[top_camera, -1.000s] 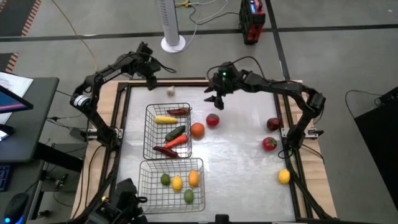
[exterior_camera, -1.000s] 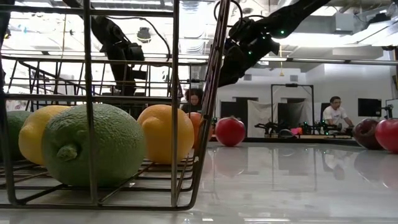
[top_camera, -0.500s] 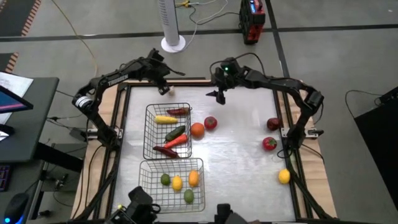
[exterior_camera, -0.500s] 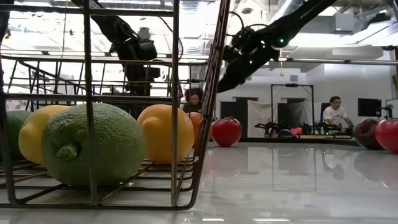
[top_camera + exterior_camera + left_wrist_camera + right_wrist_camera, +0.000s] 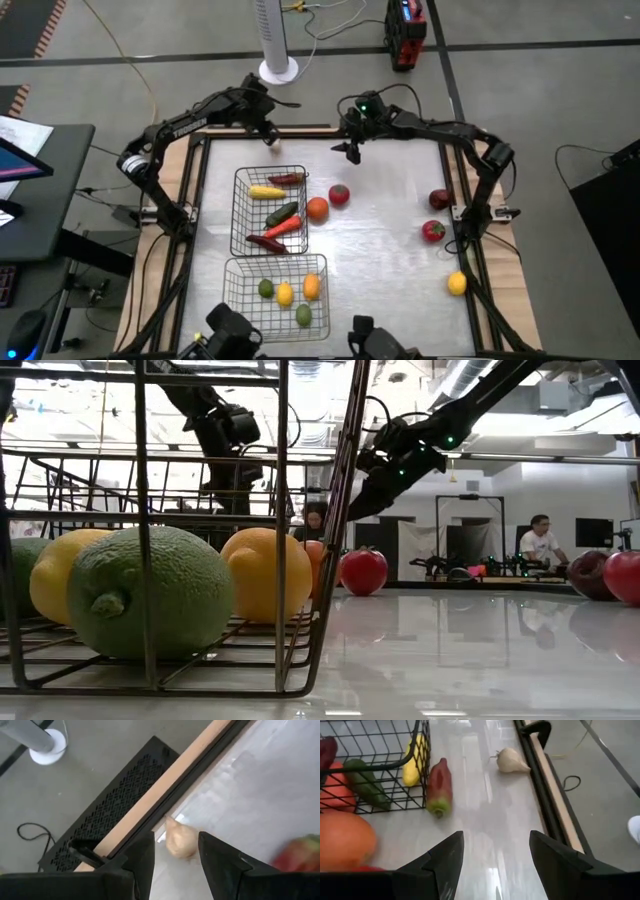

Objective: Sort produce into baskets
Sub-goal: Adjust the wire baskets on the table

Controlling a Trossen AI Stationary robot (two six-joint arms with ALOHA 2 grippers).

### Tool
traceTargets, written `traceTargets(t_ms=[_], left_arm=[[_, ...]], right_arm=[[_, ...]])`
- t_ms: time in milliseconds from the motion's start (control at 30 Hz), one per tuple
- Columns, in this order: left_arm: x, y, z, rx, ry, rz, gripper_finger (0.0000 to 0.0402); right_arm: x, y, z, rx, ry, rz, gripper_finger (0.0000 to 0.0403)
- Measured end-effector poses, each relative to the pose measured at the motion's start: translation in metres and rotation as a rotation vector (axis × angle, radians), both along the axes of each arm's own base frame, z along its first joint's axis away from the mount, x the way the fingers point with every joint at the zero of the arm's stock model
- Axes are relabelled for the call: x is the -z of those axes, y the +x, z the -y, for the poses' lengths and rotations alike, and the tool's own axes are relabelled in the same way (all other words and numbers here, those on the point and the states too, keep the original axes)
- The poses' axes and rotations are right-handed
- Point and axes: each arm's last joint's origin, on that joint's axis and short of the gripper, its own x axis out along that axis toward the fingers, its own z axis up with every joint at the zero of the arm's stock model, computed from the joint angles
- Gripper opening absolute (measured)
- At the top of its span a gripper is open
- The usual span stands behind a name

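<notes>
The left wrist view shows the white garlic (image 5: 180,841) between the dark fingers (image 5: 142,857) of the left gripper (image 5: 175,857), close to the wooden far edge of the table (image 5: 200,750); I cannot tell if the fingers touch it. In the high view this garlic is partly visible at the left gripper's fingertips near the far left corner. The right wrist view shows the garlic (image 5: 511,760) lying with its thin tip toward the far edge, and a red chilli (image 5: 440,787) leaning on the far basket's wall, long axis along it, green end toward the camera. The right gripper (image 5: 352,152) hovers spread and empty by the far edge. The near basket (image 5: 275,290) holds round fruits.
</notes>
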Motion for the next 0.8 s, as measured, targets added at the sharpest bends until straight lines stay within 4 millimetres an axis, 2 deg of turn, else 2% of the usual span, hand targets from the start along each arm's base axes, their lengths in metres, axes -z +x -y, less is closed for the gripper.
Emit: traceTargets(t_ms=[133,267,433,567,667,800], left_arm=[[-0.005,0.013,0.011,0.025,-0.002,0.017,0.0141],[0.005,0.024,0.018,0.045,-0.082,0.032,0.0141],[0.008,0.037,0.04,0.137,-0.158,0.008,0.0141],[0.01,0.048,0.064,0.185,-0.118,-0.061,0.0141],[0.021,0.054,0.078,0.227,-0.112,-0.09,0.0141],[0.032,0.05,0.09,0.234,-0.048,-0.094,0.0141]], right_arm=[[-0.004,-0.001,0.001,0.004,-0.011,0.016,0.0255],[-0.003,0.002,-0.003,-0.006,-0.006,0.01,0.0255],[-0.001,0.002,-0.006,-0.001,0.027,-0.009,0.0255],[0.001,-0.001,-0.005,0.008,0.052,-0.032,0.0255],[0.001,-0.003,-0.003,0.003,0.067,-0.03,0.0255],[0.002,-0.004,-0.002,0.005,0.071,-0.034,0.0255]])
